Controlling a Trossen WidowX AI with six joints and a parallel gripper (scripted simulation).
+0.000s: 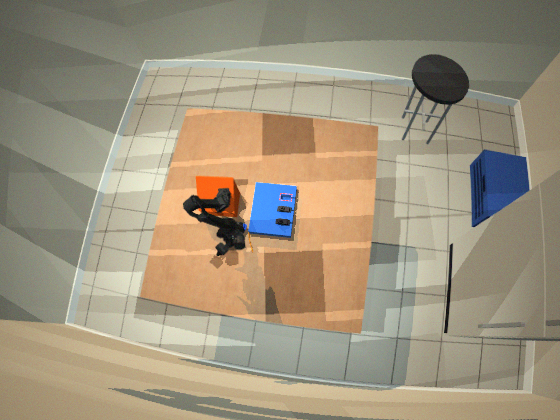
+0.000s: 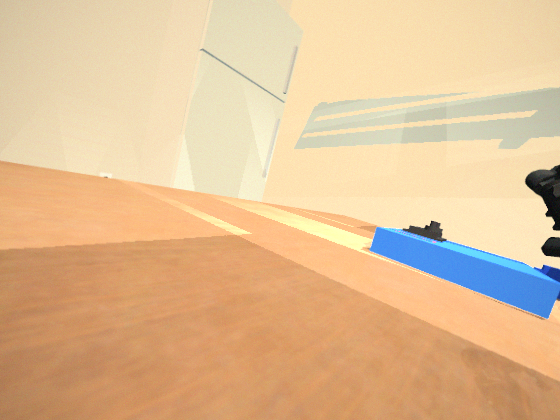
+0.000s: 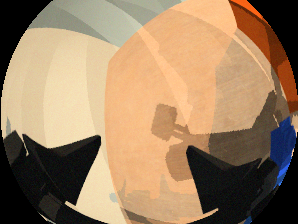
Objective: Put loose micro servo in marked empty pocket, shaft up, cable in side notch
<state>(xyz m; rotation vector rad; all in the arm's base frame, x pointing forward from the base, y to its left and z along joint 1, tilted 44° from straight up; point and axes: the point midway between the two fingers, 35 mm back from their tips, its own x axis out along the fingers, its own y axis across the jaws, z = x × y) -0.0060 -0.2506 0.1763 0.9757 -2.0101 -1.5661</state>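
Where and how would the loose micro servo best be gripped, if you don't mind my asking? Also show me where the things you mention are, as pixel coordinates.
Probably by the body of the blue servo [image 1: 245, 227] [image 2: 551, 272], from above, fingers clear of the deck-facing side: the deck [image 1: 270, 210] [image 2: 465, 270] sits close beside it, and the orange cable [image 1: 251, 243] trails off. Its exact pose is unclear.

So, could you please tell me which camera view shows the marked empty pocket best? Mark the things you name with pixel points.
The top view: it looks down on the pink-outlined pocket [image 1: 286, 197] in the deck. The exterior view catches the deck edge-on, hiding the opening; the wrist view doesn't show it.
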